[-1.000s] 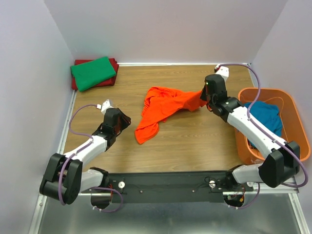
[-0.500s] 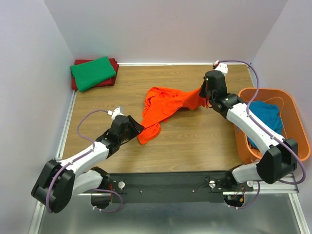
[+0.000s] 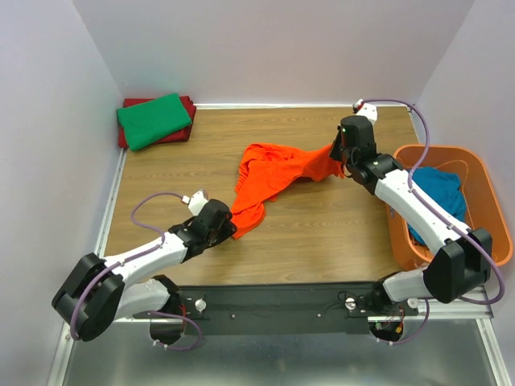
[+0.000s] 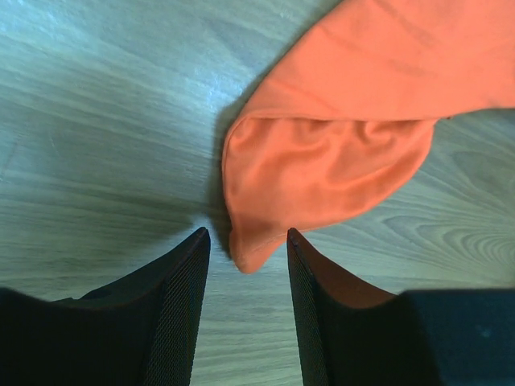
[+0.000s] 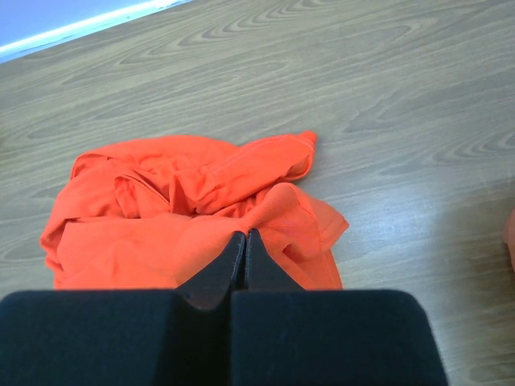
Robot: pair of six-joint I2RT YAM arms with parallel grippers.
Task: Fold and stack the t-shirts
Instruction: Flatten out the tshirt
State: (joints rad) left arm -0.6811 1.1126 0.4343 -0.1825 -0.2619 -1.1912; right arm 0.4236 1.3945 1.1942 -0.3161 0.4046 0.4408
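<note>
1. Between right gripper [image 3: 335,158] jaws, top view: orange t-shirt [image 3: 278,173] edge, pinched; near corner at left gripper [image 3: 231,228].
2. Left wrist: half-open, shirt tip between jaws, ungripped.
3. Right wrist: clamped shut on cloth, rest bunched ahead.

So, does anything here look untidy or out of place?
Only the orange t-shirt: it lies crumpled mid-table, while the green t-shirt sits folded on the dark red t-shirt in the far left corner.
</note>
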